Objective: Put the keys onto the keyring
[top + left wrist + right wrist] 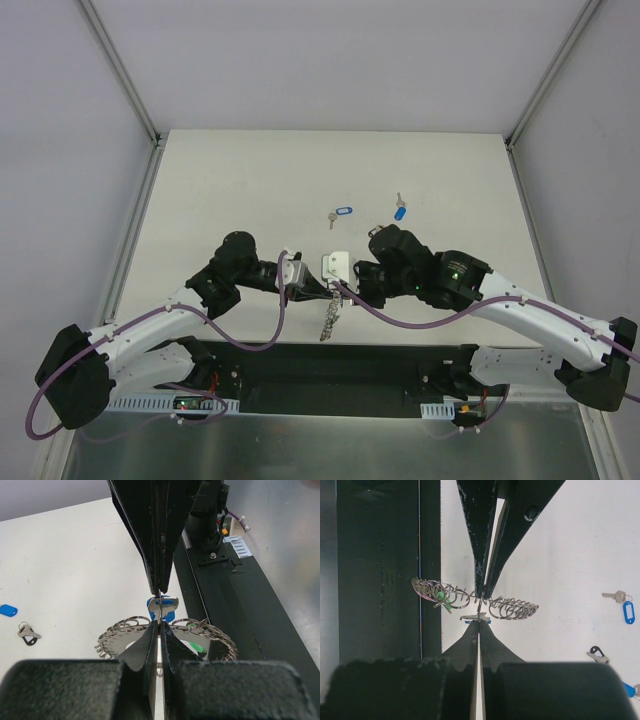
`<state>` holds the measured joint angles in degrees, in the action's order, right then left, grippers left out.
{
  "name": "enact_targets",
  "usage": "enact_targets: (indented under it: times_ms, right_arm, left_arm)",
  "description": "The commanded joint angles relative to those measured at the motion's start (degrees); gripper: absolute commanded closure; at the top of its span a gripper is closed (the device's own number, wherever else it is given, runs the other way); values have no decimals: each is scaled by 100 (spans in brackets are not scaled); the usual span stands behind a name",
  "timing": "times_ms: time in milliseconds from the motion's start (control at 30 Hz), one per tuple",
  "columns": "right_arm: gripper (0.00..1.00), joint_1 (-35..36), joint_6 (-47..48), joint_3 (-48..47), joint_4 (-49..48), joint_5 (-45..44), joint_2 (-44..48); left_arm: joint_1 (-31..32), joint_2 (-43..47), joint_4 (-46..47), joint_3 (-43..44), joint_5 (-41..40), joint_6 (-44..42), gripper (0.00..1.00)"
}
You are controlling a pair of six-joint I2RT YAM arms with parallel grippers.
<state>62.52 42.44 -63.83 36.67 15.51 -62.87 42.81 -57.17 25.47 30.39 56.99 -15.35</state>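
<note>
The keyring, a flat grey ring rimmed with small wire loops and marked by a green spot, hangs off the table between both arms; it also shows as the keyring and the keyring. My left gripper is shut on its rim. Facing it tip to tip, my right gripper is shut on a silver key with a blue tag, held right against the ring. Loose keys lie on the table: a blue-tagged one, another, and a dark-tagged one.
The black base strip of the arms runs along the table's near edge, just below the hanging ring. Grey enclosure walls border the white table on the left, right and back.
</note>
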Motion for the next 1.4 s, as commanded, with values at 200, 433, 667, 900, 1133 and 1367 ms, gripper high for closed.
enact_targets:
  times_ms: [200, 433, 667, 900, 1133, 1367]
  right_arm:
    - [99, 85, -104, 38, -221, 119, -102]
    - [99, 85, -156, 38, -274, 49, -111]
    - [99, 102, -157, 46, -309, 102, -94]
    - [99, 102, -104, -6, -222, 40, -6]
    - [97, 181, -60, -6, -177, -179, -23]
    - [97, 366, -16, 2, -134, -557, 29]
  left_arm:
    - [44, 13, 774, 213, 146, 217, 100]
    - [44, 21, 854, 195, 119, 296, 100]
    - [44, -23, 872, 204, 75, 358, 100]
    - [44, -163, 547, 414, -390, 744, 100]
    - [44, 118, -51, 626, -865, 999, 100]
    - [44, 136, -104, 599, -1173, 1527, 100]
